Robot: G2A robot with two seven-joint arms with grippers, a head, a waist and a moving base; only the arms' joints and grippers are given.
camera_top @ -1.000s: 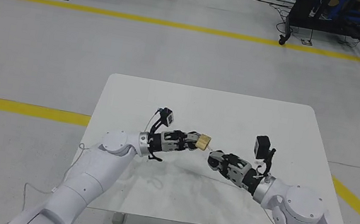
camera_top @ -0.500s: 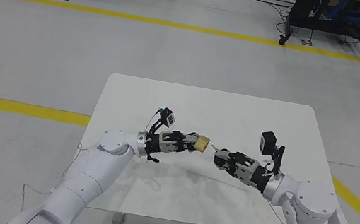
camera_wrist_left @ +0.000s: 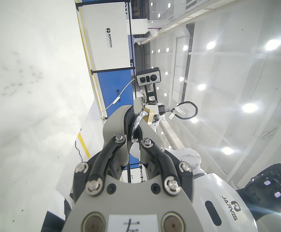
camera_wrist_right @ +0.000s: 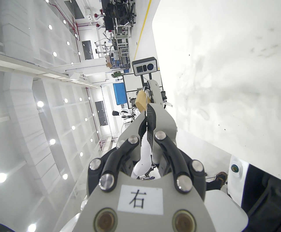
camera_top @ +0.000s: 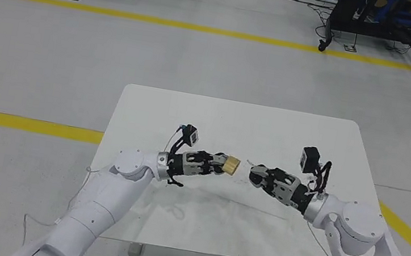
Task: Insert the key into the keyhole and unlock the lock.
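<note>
While aloft, left gripper (camera_wrist_left: 134,123) tight on brass lock (camera_top: 231,163), right gripper (camera_wrist_right: 146,114) tight on key (camera_top: 245,170).

Key and keyhole unresolved.
Centre of the top view: the key is too small to tell between lock (camera_top: 231,163) and right gripper (camera_top: 255,171). In the left wrist view, the left gripper (camera_wrist_left: 137,116) covers most of the lock's body; keyhole hidden.

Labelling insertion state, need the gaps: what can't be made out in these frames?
1. key: presumably between the right gripper's shut jaws, which hide it in the right wrist view; too small in the top view.
2. keyhole: right wrist view, can't be made out on the lock's end; left wrist view, the left gripper hides it.
3. Whether the key is inserted: top view too small.
</note>
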